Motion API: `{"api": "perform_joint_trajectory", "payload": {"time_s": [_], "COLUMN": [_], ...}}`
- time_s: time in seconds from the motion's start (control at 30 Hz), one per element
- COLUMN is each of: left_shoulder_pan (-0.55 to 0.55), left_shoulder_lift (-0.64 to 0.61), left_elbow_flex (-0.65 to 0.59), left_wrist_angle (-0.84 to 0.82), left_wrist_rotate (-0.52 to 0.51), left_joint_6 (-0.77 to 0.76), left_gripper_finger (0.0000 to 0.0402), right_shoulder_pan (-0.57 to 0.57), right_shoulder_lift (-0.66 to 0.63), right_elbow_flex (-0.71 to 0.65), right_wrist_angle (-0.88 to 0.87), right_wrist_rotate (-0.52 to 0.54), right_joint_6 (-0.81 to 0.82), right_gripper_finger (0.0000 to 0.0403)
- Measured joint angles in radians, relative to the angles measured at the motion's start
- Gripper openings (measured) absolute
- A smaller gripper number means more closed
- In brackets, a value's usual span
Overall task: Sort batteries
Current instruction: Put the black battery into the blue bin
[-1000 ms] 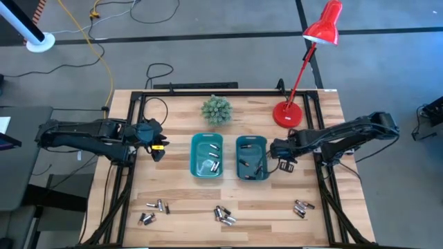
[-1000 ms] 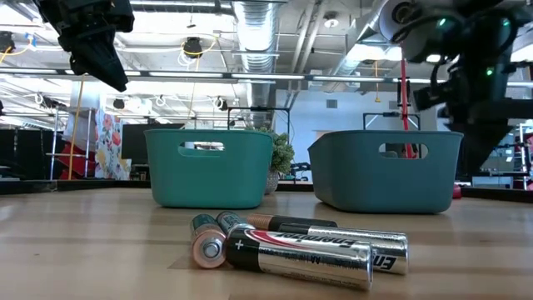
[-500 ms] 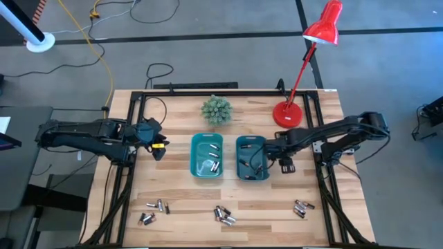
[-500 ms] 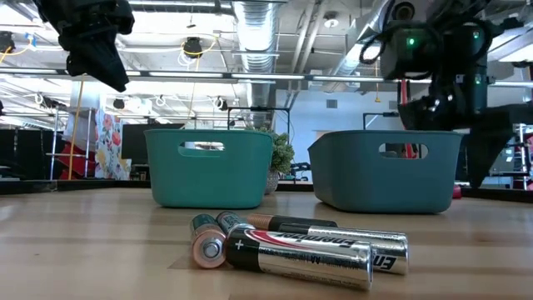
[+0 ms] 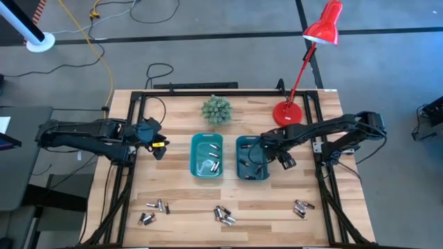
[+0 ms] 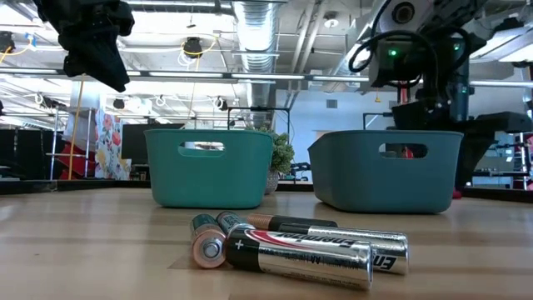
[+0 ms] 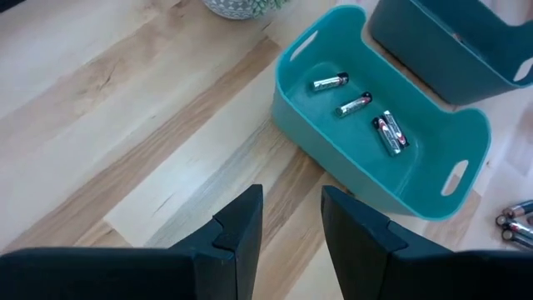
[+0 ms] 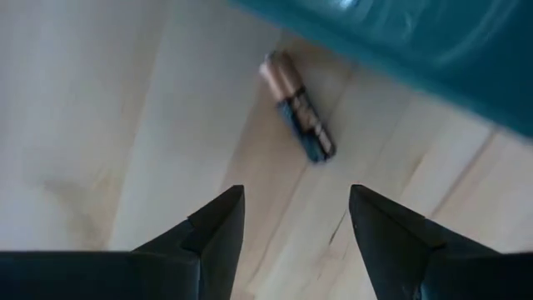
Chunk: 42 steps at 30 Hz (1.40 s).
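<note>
Batteries lie in three loose groups near the table's near edge: [image 5: 154, 206], [image 5: 223, 214], [image 5: 301, 207]; the middle group fills the low view's foreground [image 6: 291, 246]. Two teal bins [image 5: 206, 155] [image 5: 251, 158] stand mid-table, each with several batteries inside [image 7: 366, 104]. My right gripper [image 5: 263, 149] [image 8: 296, 204] is open at the right bin's right rim. Ahead of its fingers, one copper-and-black battery [image 8: 298, 108] lies flat on the wood beside a teal bin wall [image 8: 400, 50]. My left gripper [image 5: 156, 142] [image 7: 287, 208] waits open, left of the left bin [image 7: 383, 142].
A red desk lamp [image 5: 291, 112] stands at the far right of the table and a small green plant [image 5: 217, 109] at the far middle. A black frame [image 5: 131, 173] runs along the table's sides. Bare wood lies between the bins and the near battery groups.
My right gripper has travelled toward the table's left, from beside the right bin up to its right rim. The left arm, the bins and the batteries on the table have kept still.
</note>
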Motion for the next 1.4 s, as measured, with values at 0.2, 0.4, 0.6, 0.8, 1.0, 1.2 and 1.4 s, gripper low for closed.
{"api": "perform_joint_trajectory", "payload": {"time_s": [0.2, 0.4, 0.6, 0.8, 1.0, 1.2, 1.4], "left_shoulder_pan": [0.0, 0.0, 0.0, 0.0, 0.0, 0.0, 0.0], "left_shoulder_lift": [0.007, 0.047, 0.096, 0.111, 0.11, 0.111, 0.111], "left_elbow_flex": [0.0, 0.0, 0.0, 0.0, 0.0, 0.0, 0.0], "left_wrist_angle": [0.001, 0.002, 0.001, 0.0, 0.0, 0.0, 0.0], "left_wrist_rotate": [-0.001, -0.001, 0.0, 0.0, 0.0, 0.001, 0.002], "left_joint_6": [-0.012, -0.01, -0.008, -0.008, -0.008, -0.009, -0.011], "left_gripper_finger": [0.0121, 0.0121, 0.0121, 0.0121, 0.0121, 0.0121, 0.0121], "right_shoulder_pan": [0.0, 0.003, 0.022, 0.02, 0.027, 0.059, 0.083], "right_shoulder_lift": [0.058, 0.119, 0.136, 0.087, 0.096, 0.092, 0.091], "right_elbow_flex": [0.0, 0.003, 0.004, 0.0, 0.001, 0.0, 0.001], "right_wrist_angle": [0.078, 0.081, 0.08, 0.085, 0.096, 0.113, 0.094], "right_wrist_rotate": [0.0, -0.038, -0.046, -0.081, -0.083, -0.079, -0.072], "right_joint_6": [-0.009, 0.006, 0.039, 0.073, 0.104, 0.121, 0.151], "right_gripper_finger": [0.023, 0.0229, 0.0192, 0.012, 0.0077, 0.007, 0.007]}}
